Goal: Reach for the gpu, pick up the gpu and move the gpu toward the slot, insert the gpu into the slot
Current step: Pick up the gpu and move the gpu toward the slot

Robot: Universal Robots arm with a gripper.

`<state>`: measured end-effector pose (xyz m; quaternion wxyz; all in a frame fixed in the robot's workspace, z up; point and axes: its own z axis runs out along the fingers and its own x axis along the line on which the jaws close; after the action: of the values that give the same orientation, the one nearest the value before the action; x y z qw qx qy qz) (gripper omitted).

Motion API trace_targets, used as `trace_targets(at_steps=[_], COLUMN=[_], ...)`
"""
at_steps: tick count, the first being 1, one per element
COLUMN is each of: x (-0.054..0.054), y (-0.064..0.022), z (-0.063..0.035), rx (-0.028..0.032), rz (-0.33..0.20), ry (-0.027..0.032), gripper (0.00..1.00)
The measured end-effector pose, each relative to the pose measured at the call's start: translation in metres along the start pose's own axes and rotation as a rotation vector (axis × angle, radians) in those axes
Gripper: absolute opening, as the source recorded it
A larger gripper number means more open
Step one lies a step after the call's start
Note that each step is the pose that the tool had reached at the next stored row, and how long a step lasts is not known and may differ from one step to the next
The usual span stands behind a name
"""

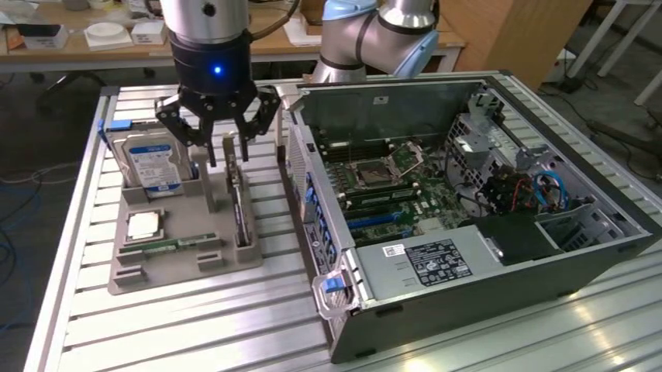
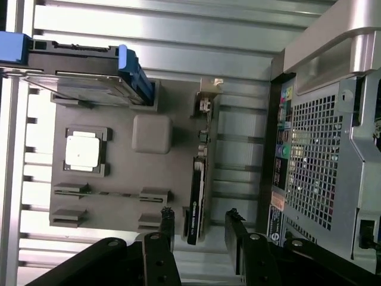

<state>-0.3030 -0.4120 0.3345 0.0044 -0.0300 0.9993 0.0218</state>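
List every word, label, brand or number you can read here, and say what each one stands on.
Nothing reads clearly enough to quote.
Blue label on the hard drive: print too small.
White label inside the computer case: print too small.
Print on the gpu: blurred.
Stickers on the computer case's back panel: blurred.

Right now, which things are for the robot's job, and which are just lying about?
For the job: gpu, slot, open pincer above the gpu.
Just lying about: hard drive, processor chip, memory stick.
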Motion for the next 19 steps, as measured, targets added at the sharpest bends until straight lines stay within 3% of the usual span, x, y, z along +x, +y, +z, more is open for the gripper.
trace_targets(at_steps=[8, 19], x=[0.000, 0.000], y=[-0.0010, -0.0030], z=[0.0104, 0.0293], rx=[0.0008, 0.0015], rz=[0.048, 0.058], ry=[-0.0020, -0.0025], gripper=[0.47, 0.47])
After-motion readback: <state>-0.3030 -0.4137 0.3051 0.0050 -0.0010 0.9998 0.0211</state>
